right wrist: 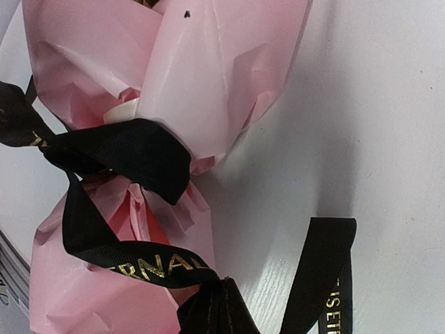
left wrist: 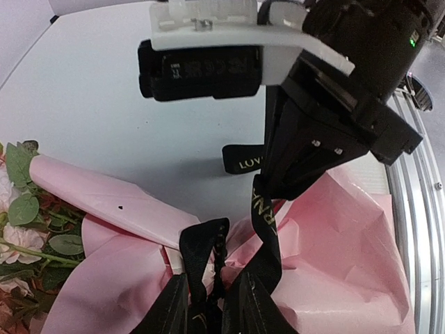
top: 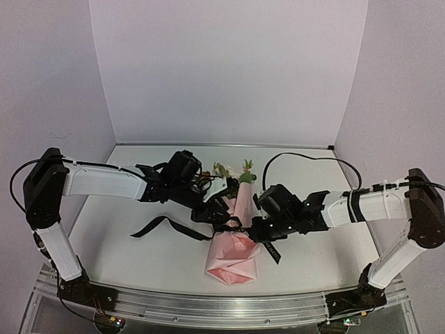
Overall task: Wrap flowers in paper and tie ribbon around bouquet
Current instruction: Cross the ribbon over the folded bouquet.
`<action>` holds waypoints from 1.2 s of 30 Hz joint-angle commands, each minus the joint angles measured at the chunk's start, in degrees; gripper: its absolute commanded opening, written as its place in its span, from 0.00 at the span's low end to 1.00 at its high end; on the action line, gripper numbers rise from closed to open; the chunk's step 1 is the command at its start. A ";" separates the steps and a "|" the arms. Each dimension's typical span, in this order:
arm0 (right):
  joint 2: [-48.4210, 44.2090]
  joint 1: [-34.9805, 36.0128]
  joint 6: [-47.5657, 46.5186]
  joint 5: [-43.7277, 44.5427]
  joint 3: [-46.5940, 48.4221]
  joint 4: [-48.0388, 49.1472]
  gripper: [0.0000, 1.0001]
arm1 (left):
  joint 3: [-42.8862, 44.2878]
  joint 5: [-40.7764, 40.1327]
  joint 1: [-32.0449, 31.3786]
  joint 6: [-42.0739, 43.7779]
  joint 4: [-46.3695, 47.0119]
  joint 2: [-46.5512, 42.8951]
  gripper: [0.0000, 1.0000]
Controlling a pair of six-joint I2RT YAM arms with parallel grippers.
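The bouquet lies lengthwise mid-table, with the flowers (top: 233,170) at its far end and the pale-pink paper (top: 233,263) crumpled at the near end. A black ribbon (top: 161,224) circles its waist, one tail trailing left on the table. My left gripper (top: 221,212) is at the waist from the left. In the left wrist view its jaws (left wrist: 208,306) stand narrowly apart around an upright loop of ribbon (left wrist: 201,254) above the paper (left wrist: 348,243). My right gripper (top: 259,228) comes in from the right, shut on a lettered strand of ribbon (right wrist: 139,264). The right wrist view shows the fingertips (right wrist: 217,309) closed on it beside the paper (right wrist: 208,62).
A free ribbon tail (right wrist: 327,278) lies on the white table (top: 139,257) right of the bouquet. An aluminium rail (top: 222,306) runs along the near edge. Walls close the back and both sides. A black cable (top: 306,158) arcs over the right arm.
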 commanded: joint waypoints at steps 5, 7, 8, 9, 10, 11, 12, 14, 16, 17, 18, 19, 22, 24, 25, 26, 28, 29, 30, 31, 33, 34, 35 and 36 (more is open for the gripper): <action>-4.10 0.25 0.78 1.76 -1.58 2.45 0.00 | 2.51 -1.61 -1.53 6.22 -4.72 3.23 0.25; -4.14 0.29 0.29 1.75 -1.21 2.52 0.00 | 2.60 -3.17 -1.54 6.55 -4.23 3.67 0.26; -4.08 0.26 0.08 1.60 -0.93 2.54 0.00 | 2.71 -4.27 -1.54 6.64 -3.95 3.96 0.26; -3.97 0.26 -0.07 1.32 -0.68 2.52 0.00 | 2.84 -5.54 -1.56 6.63 -3.54 4.16 0.26; -3.86 0.23 -0.23 1.01 -0.46 2.50 0.00 | 2.79 -6.74 -1.54 6.54 -2.81 4.36 0.26; -3.64 0.22 -0.42 0.70 -0.18 2.49 0.00 | 2.78 -8.05 -1.54 6.56 -2.23 4.46 0.26; -3.47 0.23 -0.42 0.52 -0.05 2.49 0.00 | 2.67 -8.92 -1.53 6.60 -1.70 4.47 0.26; -3.30 0.29 -0.53 0.22 0.03 2.44 0.00 | 2.16 -10.59 -1.55 6.53 0.00 4.11 0.26; -3.09 0.26 -0.55 0.02 0.12 2.37 0.00 | 1.37 -10.15 -1.54 6.64 1.02 3.21 0.26; -3.00 0.27 -0.55 -0.06 0.16 2.33 0.00 | 0.94 -9.52 -1.53 6.74 1.45 2.68 0.26; -2.92 0.28 -0.58 -0.16 0.18 2.32 0.00 | 0.50 -8.86 -1.53 6.85 1.84 2.04 0.26; -2.85 0.26 -0.57 -0.26 0.24 2.32 0.00 | 0.17 -8.19 -1.53 6.87 2.04 1.36 0.26; -2.62 0.22 -0.57 -0.50 0.47 2.26 0.00 | -0.45 -6.47 -1.53 6.59 2.15 0.09 0.26; -2.52 0.26 -0.72 -0.54 0.60 2.16 0.00 | -0.82 -5.97 -1.53 6.38 2.31 -0.58 0.26; -2.44 0.25 -0.73 -0.60 0.63 2.12 0.00 | -1.00 -6.24 -1.53 6.34 2.69 -0.74 0.26; -2.38 0.27 -0.70 -0.63 0.70 2.05 0.00 | -0.97 -6.58 -1.54 6.34 2.81 -0.69 0.26; -2.25 0.23 -0.74 -0.82 0.83 1.97 0.00 | -0.55 -6.67 -1.54 6.34 2.30 -0.34 0.26; -2.22 0.23 -0.72 -0.84 0.89 1.90 0.00 | -0.36 -6.82 -1.54 6.36 2.03 0.10 0.26; -2.22 0.23 -0.72 -0.82 0.93 1.83 0.00 | -0.18 -6.95 -1.53 6.45 1.78 0.59 0.25; -2.26 0.22 -0.78 -0.79 0.96 1.80 0.00 | 0.08 -7.07 -1.53 6.71 1.58 1.11 0.25; -2.28 0.23 -0.89 -0.79 1.08 1.73 0.00 | 0.84 -7.80 -1.47 6.88 0.83 2.72 0.25; -2.28 0.27 -0.93 -0.81 1.16 1.67 0.00 | 1.15 -8.23 -1.45 6.91 0.83 3.38 0.25; -2.28 0.27 -0.95 -0.88 1.23 1.62 0.00 | 1.42 -8.80 -1.45 6.94 1.02 3.96 0.25; -2.28 0.23 -0.96 -1.00 1.30 1.56 0.00 | 1.67 -9.51 -1.45 6.95 1.32 4.49 0.25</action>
